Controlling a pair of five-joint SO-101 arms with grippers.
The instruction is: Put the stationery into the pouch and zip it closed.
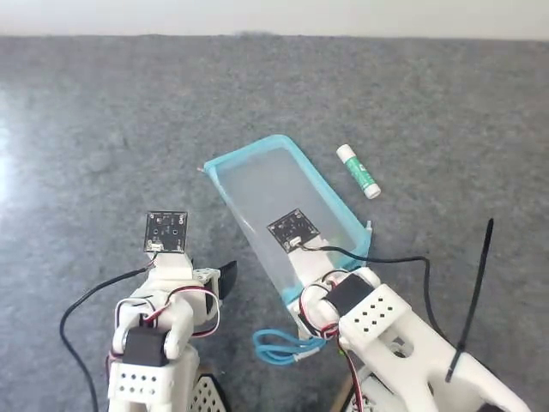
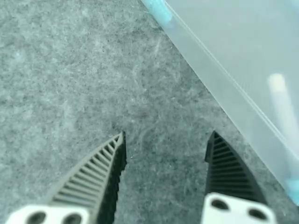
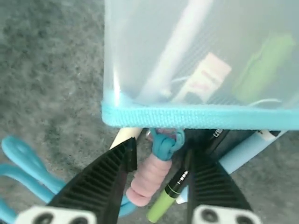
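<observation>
Pouch [image 1: 257, 182]: translucent, teal trim, flat on the grey felt surface [image 1: 103, 129]. Its trimmed end lies just beyond the fingertips of the right gripper [image 3: 161, 149]. Right fingers stand apart, straddling a teal cord knot [image 3: 167, 141] at that end, clamping nothing. Between them: a pink ribbed piece [image 3: 145, 182] and a green pen [image 3: 161, 207]. A pale blue marker [image 3: 247, 149] lies beside one finger. More stationery shows through the pouch wall. Left gripper [image 2: 167, 135]: fingers wide apart over bare felt, the pouch's long edge near one tip. Glue stick [image 1: 358, 171] lies well apart from both, beyond the pouch.
</observation>
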